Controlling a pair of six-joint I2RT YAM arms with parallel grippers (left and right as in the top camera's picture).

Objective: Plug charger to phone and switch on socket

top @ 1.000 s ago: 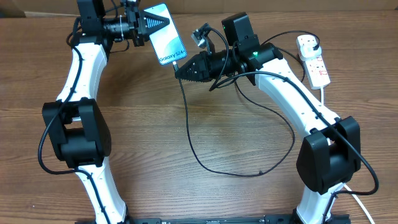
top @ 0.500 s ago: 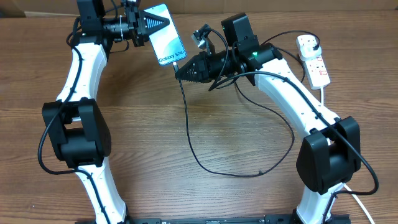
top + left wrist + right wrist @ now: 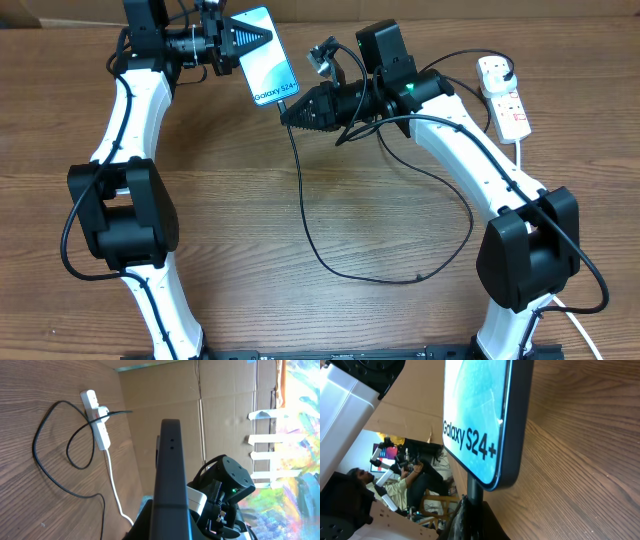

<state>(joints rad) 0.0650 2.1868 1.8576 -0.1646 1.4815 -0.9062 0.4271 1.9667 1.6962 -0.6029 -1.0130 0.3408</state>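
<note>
Overhead view: the left gripper [image 3: 258, 37] is clamped on the phone [image 3: 270, 65] at the far side of the table [image 3: 330, 320], lettered short edge aimed at the right gripper [image 3: 288, 112]. That one is pinched shut on the tip end of the charger [image 3: 302, 215], right at the phone's lower edge.

The phone is a stiff, slick, glass-faced slab and I'd judge it fragile. Hold it by the flat front and back, firm but not crushing. The cable is light and floppy, so the only useful grip is just behind the connector.

Right wrist view: a dark stub meets the phone's edge, but I can't tell whether it is seated or only touching.

The socket [image 3: 510, 105] lies well apart on the right. Its switch is too small to read.
</note>
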